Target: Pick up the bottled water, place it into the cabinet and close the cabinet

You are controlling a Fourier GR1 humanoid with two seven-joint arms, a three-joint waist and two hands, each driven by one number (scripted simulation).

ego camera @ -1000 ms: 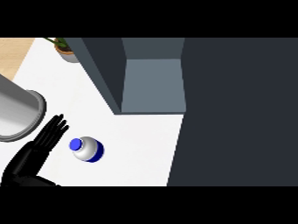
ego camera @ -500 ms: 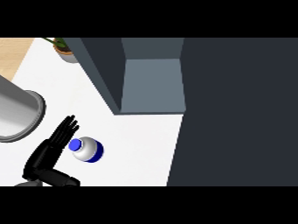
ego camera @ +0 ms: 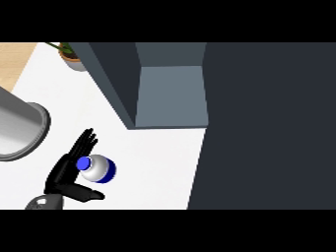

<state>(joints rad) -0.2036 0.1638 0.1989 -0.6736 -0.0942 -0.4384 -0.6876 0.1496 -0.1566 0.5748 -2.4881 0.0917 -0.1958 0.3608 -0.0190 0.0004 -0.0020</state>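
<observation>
The bottled water stands upright on the white counter and is seen from above, with a blue cap, a white body and a blue band. My left hand is at its left side, open. The straight fingers lie along the bottle's far-left edge and the thumb sticks out just below it. The cap sits right against the palm. The cabinet lies further back, its open grey compartment facing the counter. My right hand does not show.
A wide dark panel fills the right side, beside the compartment. A thick grey cylinder lies at the left edge, close to my hand. A potted plant stands at the far left corner, beside wooden floor.
My left hand has slid right, from a short way left of the bottle to right against it. The thumb has swung out under the bottle. The bottle has not moved.
</observation>
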